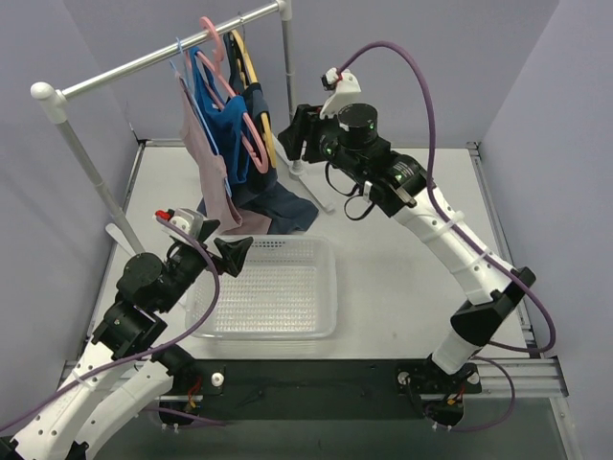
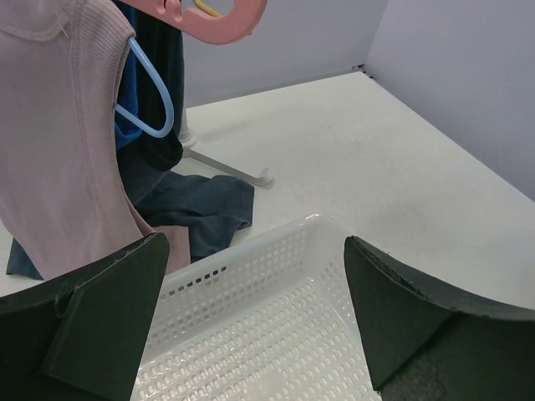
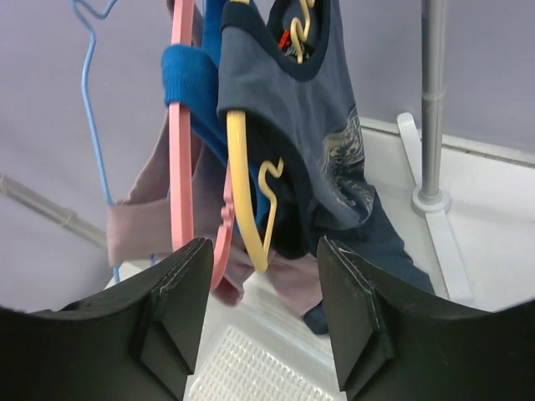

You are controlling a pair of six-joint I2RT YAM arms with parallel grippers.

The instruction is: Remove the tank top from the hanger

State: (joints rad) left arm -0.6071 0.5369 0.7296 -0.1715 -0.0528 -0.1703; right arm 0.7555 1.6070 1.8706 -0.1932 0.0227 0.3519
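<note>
A navy printed tank top (image 3: pixel 309 125) hangs on a yellow hanger (image 3: pixel 238 167) at the right end of the rail (image 1: pixel 163 59). Its hem trails on the table (image 1: pixel 273 201). My right gripper (image 3: pixel 263 246) is just in front of it, beside the hanger's lower end. Its jaws stand partly apart with nothing clamped between them. In the top view that gripper (image 1: pixel 292 134) sits right of the clothes. My left gripper (image 2: pixel 255 242) is wide open and empty above the white basket's (image 2: pixel 276 242) far rim.
A blue top (image 3: pixel 188 75) on a pink hanger (image 3: pixel 181 125) and a mauve ribbed top (image 2: pixel 58 142) on a blue hanger (image 2: pixel 155 92) hang left of the navy one. The rack's post foot (image 3: pixel 430 200) rests on the table. The basket (image 1: pixel 330 287) lies between the arms.
</note>
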